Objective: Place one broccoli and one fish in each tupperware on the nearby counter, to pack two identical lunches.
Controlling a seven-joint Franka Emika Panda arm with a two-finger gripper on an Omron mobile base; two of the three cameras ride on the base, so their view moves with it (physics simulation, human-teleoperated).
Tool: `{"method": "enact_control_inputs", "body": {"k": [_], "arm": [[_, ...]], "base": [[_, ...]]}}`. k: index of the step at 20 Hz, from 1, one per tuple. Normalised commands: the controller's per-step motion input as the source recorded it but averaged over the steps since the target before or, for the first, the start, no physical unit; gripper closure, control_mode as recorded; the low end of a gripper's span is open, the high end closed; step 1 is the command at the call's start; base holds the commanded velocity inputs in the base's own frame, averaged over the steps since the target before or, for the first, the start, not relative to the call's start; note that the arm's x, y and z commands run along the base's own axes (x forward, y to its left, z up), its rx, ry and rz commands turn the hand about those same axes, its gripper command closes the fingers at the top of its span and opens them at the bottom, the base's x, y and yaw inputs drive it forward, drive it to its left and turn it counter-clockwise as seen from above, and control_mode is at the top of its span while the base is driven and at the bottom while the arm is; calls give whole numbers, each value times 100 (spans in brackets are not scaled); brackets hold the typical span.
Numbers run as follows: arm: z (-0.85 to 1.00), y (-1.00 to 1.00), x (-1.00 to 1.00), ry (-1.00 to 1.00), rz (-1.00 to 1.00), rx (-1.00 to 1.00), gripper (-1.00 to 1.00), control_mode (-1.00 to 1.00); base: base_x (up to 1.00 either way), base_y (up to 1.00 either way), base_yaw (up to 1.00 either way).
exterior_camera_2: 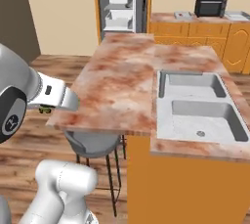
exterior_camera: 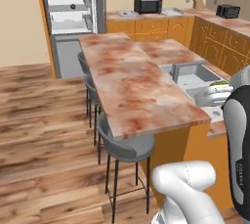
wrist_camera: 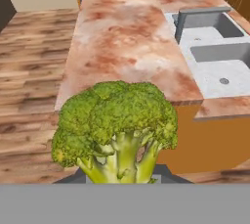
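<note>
A large green broccoli (wrist_camera: pixel 114 130) fills the lower middle of the hand view, and my gripper (wrist_camera: pixel 119 176) is shut on its pale stem, which hides the fingertips. A sliver of the same broccoli (exterior_camera: pixel 220 84) shows above my white hand at the right of the left base view, over the sink side of the island. It peeks out again as broccoli (exterior_camera_2: pixel 45 110) under my forearm. The counter (exterior_camera: pixel 205 13) runs along the back wall on orange cabinets. Two low pale containers there, the tupperware (exterior_camera: pixel 126 12) and tupperware (exterior_camera: pixel 172 11) as far as I can tell, flank a microwave. A small red thing, likely a fish, shows on the fridge's upper shelf, and another in the left tupperware.
The island top (exterior_camera: pixel 132 81) with a steel double sink (exterior_camera_2: pixel 200 103) lies ahead of me. Grey stools (exterior_camera: pixel 124 147) stand along its left side. A black microwave (exterior_camera: pixel 148 4) and a toaster (exterior_camera: pixel 227 10) sit on the back counter. An open fridge (exterior_camera: pixel 68 3) stands far left.
</note>
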Motion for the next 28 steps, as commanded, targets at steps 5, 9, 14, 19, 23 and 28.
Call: {"method": "enact_control_inputs", "body": {"k": [5, 9, 14, 19, 23, 28], "arm": [[0, 0, 0, 0, 0, 0, 100, 100], [0, 0, 0, 0, 0, 0, 100, 100], [0, 0, 0, 0, 0, 0, 100, 100], [0, 0, 0, 0, 0, 0, 100, 100], [0, 0, 0, 0, 0, 0, 100, 100], [0, 0, 0, 0, 0, 0, 100, 100]], "base": [[-11, -100, -6], [-21, -100, -8], [-28, -100, -8], [-24, -100, -7], [-19, -100, -6], [-2, -100, -1]]}}
